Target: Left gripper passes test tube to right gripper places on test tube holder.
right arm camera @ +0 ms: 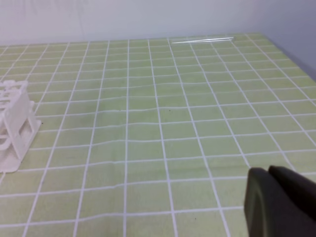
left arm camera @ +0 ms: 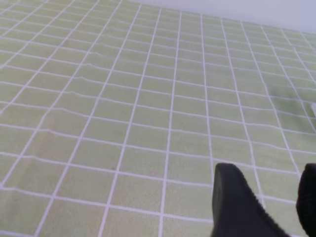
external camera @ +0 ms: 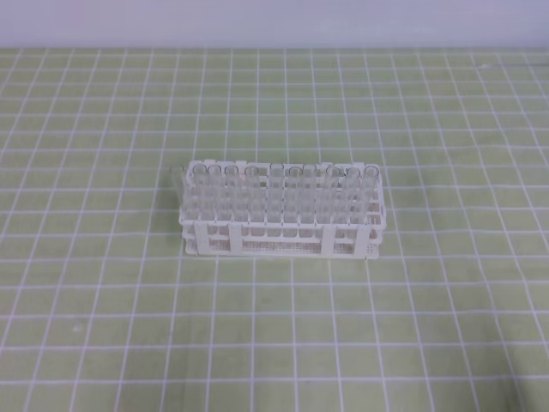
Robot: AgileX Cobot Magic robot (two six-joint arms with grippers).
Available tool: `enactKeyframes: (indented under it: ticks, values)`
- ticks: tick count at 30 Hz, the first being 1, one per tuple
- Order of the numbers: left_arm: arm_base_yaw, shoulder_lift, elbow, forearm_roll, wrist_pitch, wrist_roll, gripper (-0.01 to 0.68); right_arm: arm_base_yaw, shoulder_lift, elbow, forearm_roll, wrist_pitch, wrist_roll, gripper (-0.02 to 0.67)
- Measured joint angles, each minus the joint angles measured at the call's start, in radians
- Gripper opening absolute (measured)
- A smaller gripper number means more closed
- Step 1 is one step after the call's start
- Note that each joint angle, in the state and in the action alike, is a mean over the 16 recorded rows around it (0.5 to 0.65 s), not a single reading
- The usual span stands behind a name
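The white test tube holder (external camera: 279, 239) stands in the middle of the green grid mat, its holes filled with several clear test tubes (external camera: 296, 184). A faint clear shape like one more tube (external camera: 175, 180) shows just off the holder's back left corner. Neither arm appears in the exterior high view. In the left wrist view my left gripper (left arm camera: 274, 207) is open over bare mat, with nothing between its black fingers (left arm camera: 237, 202). The right wrist view shows my right gripper (right arm camera: 270, 197) low at the right, its fingers pressed together and empty, and the holder's end (right arm camera: 15, 128) far off to the left.
The green mat (external camera: 103, 326) with white grid lines covers the table around the holder. A pale wall (external camera: 274, 21) runs behind the far edge. A thin bright streak (right arm camera: 202, 40) lies near the mat's far edge in the right wrist view.
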Motion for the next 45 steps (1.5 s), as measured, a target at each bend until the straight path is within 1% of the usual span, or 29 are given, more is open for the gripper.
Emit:
enactKeyframes:
  ticks: [45]
  values:
    - [0.000,0.011,-0.003,0.006,0.007,0.000,0.257,0.000,0.000,0.000,0.000,-0.002,0.000,-0.018]
